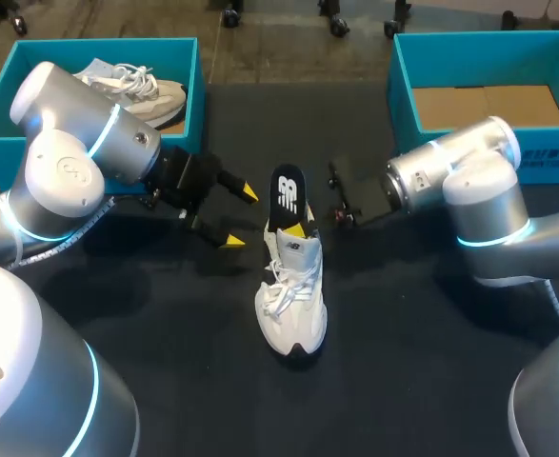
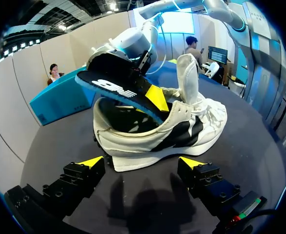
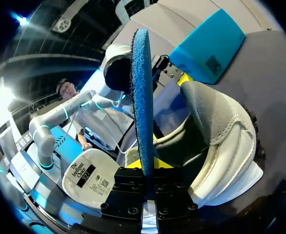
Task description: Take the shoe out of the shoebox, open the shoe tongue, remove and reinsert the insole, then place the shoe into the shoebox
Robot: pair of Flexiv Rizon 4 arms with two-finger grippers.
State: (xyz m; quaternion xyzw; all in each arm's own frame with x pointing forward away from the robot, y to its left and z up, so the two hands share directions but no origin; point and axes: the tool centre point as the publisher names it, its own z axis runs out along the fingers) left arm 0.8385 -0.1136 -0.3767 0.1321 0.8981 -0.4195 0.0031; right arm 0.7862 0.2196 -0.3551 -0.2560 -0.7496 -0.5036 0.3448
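Shoe (image 1: 293,305) stands out on the bench (image 1: 184,324), tongue (image 2: 187,73) up, my right pincer (image 1: 298,227) clamped on the half-out insole (image 1: 287,195). I hold my left pincer (image 1: 240,217) apart beside it; reseating and boxing remain, I judge.

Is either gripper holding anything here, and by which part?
The right gripper pinches the insole by its side edge, near where it enters the shoe. The left gripper is open, empty.

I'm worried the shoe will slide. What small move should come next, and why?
Probably bring the open left gripper forward to brace the shoe. The right gripper is shut on the insole, whose front end sits inside the shoe. Nothing else holds the shoe on the table, so pulling or pushing the insole could drag it.
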